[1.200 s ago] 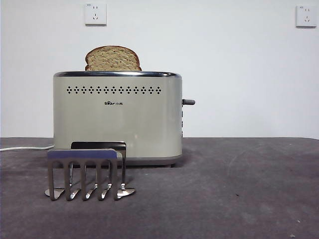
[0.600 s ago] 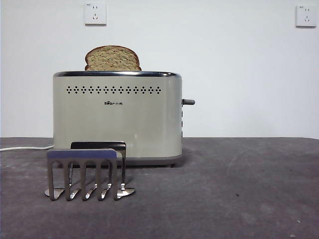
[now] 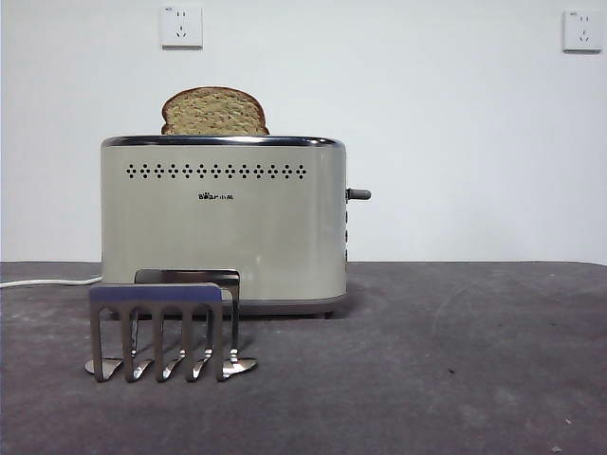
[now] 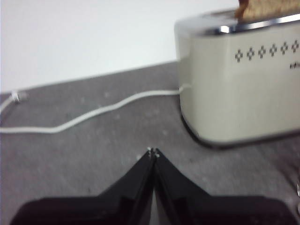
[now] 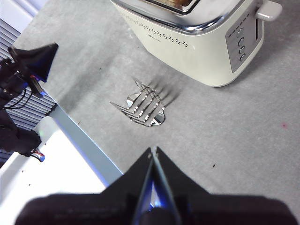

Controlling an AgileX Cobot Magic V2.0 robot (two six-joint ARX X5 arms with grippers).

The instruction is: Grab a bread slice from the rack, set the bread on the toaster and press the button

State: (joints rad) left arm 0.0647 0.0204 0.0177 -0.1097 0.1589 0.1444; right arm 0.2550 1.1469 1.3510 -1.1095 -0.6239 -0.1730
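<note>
The slice of bread (image 3: 213,111) stands in the toaster's slot, its domed top sticking out above the chrome rim. The cream toaster (image 3: 223,227) stands at the left of the table; its lever (image 3: 358,194) sticks out on the right side, high up. The steel rack (image 3: 166,330) stands in front of the toaster with nothing in it. My left gripper (image 4: 153,153) is shut and holds nothing, low over the table beside the toaster (image 4: 243,89). My right gripper (image 5: 153,151) is shut and holds nothing, high above the rack (image 5: 142,108) and toaster (image 5: 197,37).
A white power cord (image 4: 93,112) runs across the grey table from the toaster's end. The table's near edge and a white surface (image 5: 61,154) show in the right wrist view, with the other arm's black tip (image 5: 35,58) at the side. Two wall sockets (image 3: 181,27) are behind.
</note>
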